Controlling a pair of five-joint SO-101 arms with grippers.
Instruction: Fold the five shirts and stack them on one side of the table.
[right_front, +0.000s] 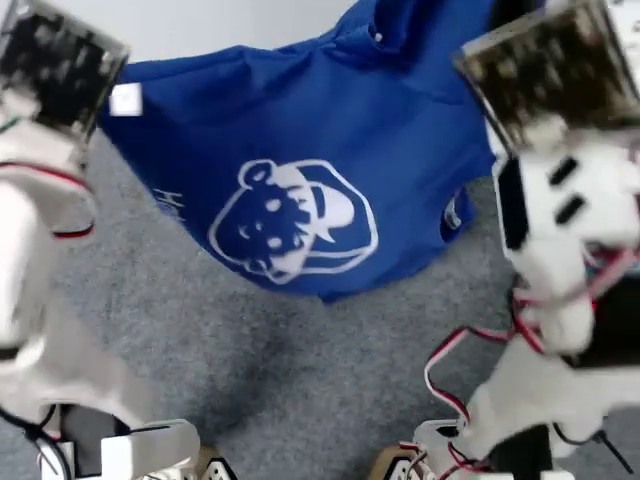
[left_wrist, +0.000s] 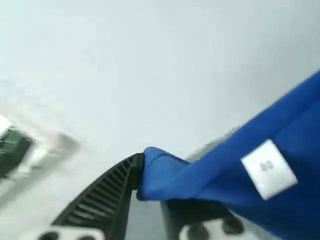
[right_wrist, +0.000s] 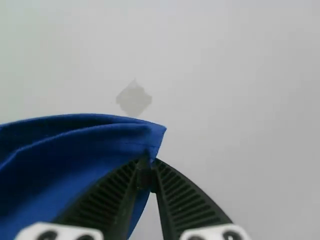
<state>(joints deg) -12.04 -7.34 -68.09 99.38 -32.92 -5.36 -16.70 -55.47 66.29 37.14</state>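
A blue shirt (right_front: 300, 170) with a white cartoon print hangs stretched between the two arms above the grey table (right_front: 300, 380), its lower edge drooping toward the surface. My left gripper (left_wrist: 142, 175) is shut on one corner of the blue shirt (left_wrist: 240, 160), close to a small white label (left_wrist: 268, 169). My right gripper (right_wrist: 147, 172) is shut on the opposite corner of the blue shirt (right_wrist: 65, 150), with the cloth pinched between its black ribbed fingers (right_wrist: 180, 195). Both arms are raised high at the far sides in the high view.
A white wall stands behind the table's far edge. Grey table surface lies bare in front of the hanging shirt. The arm bases and red-and-white cables (right_front: 450, 370) sit at the near edge.
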